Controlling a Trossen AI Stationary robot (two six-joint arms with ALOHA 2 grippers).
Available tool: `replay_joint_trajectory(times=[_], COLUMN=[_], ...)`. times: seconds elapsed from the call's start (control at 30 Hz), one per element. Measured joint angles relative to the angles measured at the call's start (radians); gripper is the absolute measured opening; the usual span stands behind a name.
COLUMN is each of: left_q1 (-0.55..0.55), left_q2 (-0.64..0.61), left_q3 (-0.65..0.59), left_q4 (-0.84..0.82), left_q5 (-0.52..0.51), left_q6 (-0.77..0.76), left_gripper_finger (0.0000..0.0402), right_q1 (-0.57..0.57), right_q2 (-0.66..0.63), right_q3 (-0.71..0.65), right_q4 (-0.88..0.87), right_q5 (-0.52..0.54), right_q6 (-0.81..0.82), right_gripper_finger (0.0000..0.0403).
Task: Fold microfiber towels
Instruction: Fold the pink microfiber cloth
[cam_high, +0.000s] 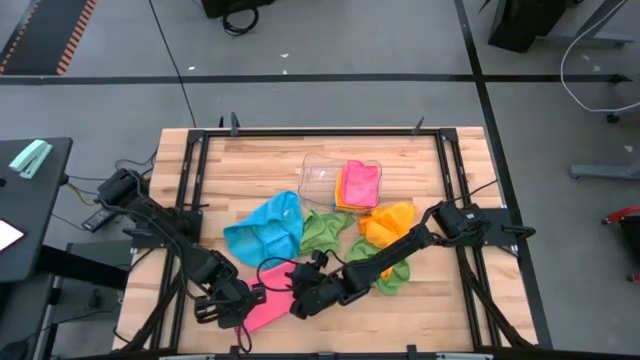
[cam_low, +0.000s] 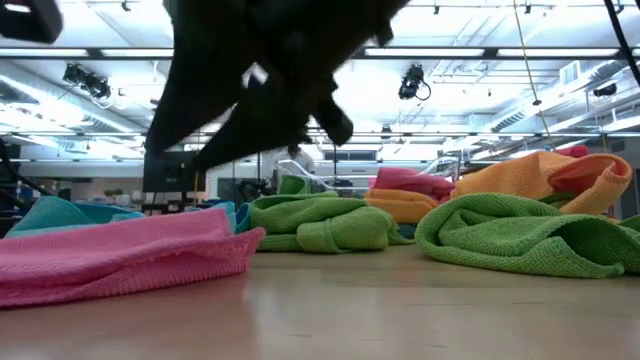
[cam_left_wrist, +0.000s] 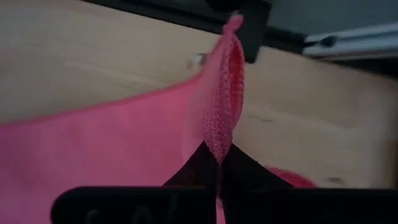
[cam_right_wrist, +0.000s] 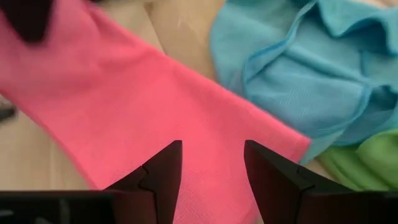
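A pink towel (cam_high: 270, 303) lies spread on the wooden table near its front edge, left of centre. My left gripper (cam_high: 243, 310) is shut on its left end. My right gripper (cam_high: 300, 298) hangs open just above the towel's right part (cam_right_wrist: 186, 106), a finger on either side of bare pink cloth. In the low view the pink towel (cam_low: 120, 255) lies flat under the dark arms. Behind it lie a crumpled blue towel (cam_high: 268, 228), two green towels (cam_high: 325, 230) (cam_high: 385, 272) and an orange towel (cam_high: 390, 222). My left gripper pinches a raised ridge of the pink towel (cam_left_wrist: 219, 134) between its two fingertips, where the cloth is doubled over. The fingers come slanting down from the table's left. The ridge stands up past the fingertips, and the rest of the towel (cam_left_wrist: 93, 149) lies on the table.
A clear plastic tray (cam_high: 318, 170) stands at the back centre with a folded pink towel (cam_high: 360, 183) on an orange one inside. Black frame rails (cam_high: 190, 200) run along the table's sides. Bare wood shows at the front right (cam_high: 440, 310).
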Motion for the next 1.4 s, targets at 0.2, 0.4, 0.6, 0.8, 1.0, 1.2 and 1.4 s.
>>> replay_joint_trajectory(times=[0.2,0.4,0.6,0.8,1.0,1.2,1.4], left_q1=[0.001,0.022,0.069,0.093,0.1,0.098,0.106], left_q2=[0.018,0.025,0.028,0.09,0.152,0.157,0.158], left_q3=[-0.001,-0.001,-0.001,0.0,0.0,0.0,0.0], left_q4=[0.005,0.029,0.062,0.084,0.113,0.143,0.149], left_q5=[-0.108,-0.194,-0.242,-0.242,-0.25,-0.293,-0.294], left_q6=[0.136,0.245,0.259,0.305,0.328,0.388,0.356], left_gripper_finger=[0.0034,0.0013,0.0024,0.0022,0.0012,0.0029,0.003], right_q1=[0.015,0.023,0.026,0.025,0.027,0.027,0.027], right_q2=[-0.021,-0.025,-0.025,-0.025,-0.025,-0.025,-0.024], right_q3=[0.0,0.0,0.0,0.0,0.0,0.0,0.0], right_q4=[-0.017,-0.021,-0.02,-0.018,-0.018,-0.024,-0.025], right_q5=[0.042,0.06,0.061,0.061,0.061,0.065,0.065], right_q6=[0.011,0.044,0.053,0.075,0.082,0.079,0.08], right_gripper_finger=[0.0181,0.0181,0.0181,0.0181,0.0181,0.0181,0.0181])
